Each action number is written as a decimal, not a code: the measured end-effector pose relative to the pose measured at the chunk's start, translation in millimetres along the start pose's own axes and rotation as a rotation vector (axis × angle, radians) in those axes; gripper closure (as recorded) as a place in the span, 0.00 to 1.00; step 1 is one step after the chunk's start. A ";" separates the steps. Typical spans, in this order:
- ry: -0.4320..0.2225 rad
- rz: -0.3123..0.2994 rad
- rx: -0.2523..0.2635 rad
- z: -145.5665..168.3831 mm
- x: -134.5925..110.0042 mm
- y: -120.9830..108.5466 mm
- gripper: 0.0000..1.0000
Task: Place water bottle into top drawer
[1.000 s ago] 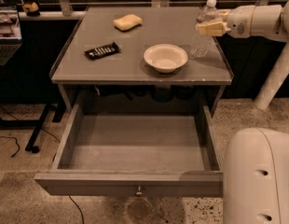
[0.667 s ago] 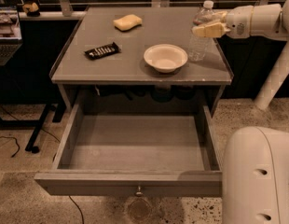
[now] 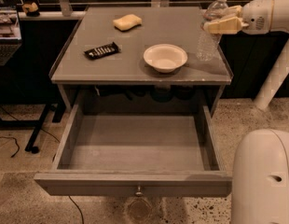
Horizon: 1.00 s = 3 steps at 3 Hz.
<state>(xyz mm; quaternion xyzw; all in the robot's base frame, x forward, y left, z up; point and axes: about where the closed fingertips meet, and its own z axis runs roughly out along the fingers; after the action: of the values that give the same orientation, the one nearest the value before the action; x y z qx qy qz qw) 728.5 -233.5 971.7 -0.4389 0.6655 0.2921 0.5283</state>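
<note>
Right: gripper (image 3: 214, 19) sits at the bench's (image 3: 84, 34) right rear corner, arm reaching in from the right. Jaws are pinching the water bottle (image 3: 207, 43) around its upper body, one in front and one behind. Bottle leans slightly, cap toward the arm, base at the bench surface (contact or just off, cannot tell). White bowl (image 3: 165, 57) is just left of it, dark flat packet (image 3: 102, 50) further left, yellow sponge (image 3: 127, 21) near the back. Top drawer (image 3: 135, 141) is pulled fully out below, knob (image 3: 139, 190) centred on its front.
</note>
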 end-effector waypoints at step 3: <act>-0.016 0.039 -0.003 -81.7 6.5 23.9 1.00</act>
<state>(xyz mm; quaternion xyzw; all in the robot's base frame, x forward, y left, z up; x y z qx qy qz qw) 670.4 -294.3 985.8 -0.4242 0.6692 0.3068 0.5273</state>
